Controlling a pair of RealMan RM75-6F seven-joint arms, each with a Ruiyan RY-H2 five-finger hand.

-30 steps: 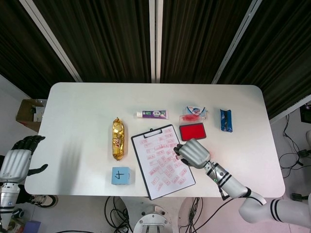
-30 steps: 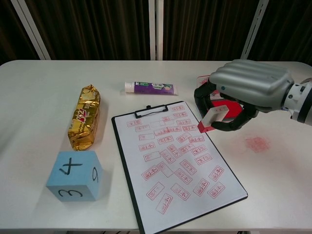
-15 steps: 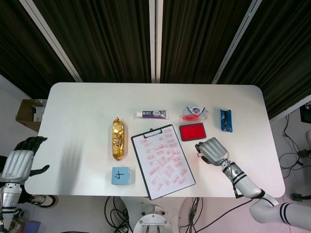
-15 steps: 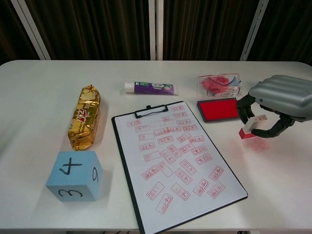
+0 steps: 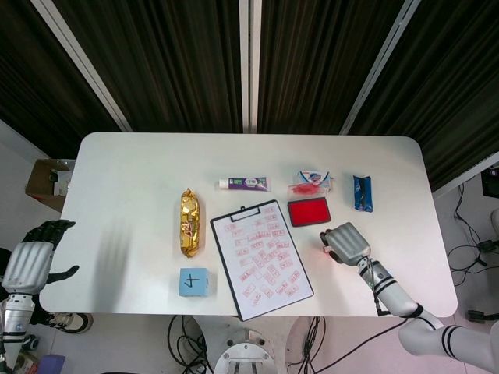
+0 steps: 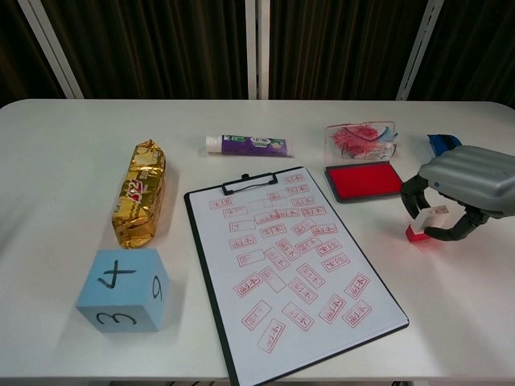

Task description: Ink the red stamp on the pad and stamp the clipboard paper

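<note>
Chest view: red stamp point(image 6: 423, 224) tilted on the table point(image 6: 72, 153), red base down, white top between the curled fingers point(image 6: 412, 190) of the right hand point(image 6: 463, 186). Thumb and finger at its sides, seemingly a pinch, though actual contact hard to confirm. Well right of the clipboard paper point(image 6: 291, 257), just in front and right of the red ink pad point(image 6: 363, 180). Long axis leaning right at the top, at the fingertips, left of the palm. Pad away and leftward, paper further left. Left hand point(image 5: 31, 257) far off past the table's edge, fingers loosely curled, holding nothing.
</note>
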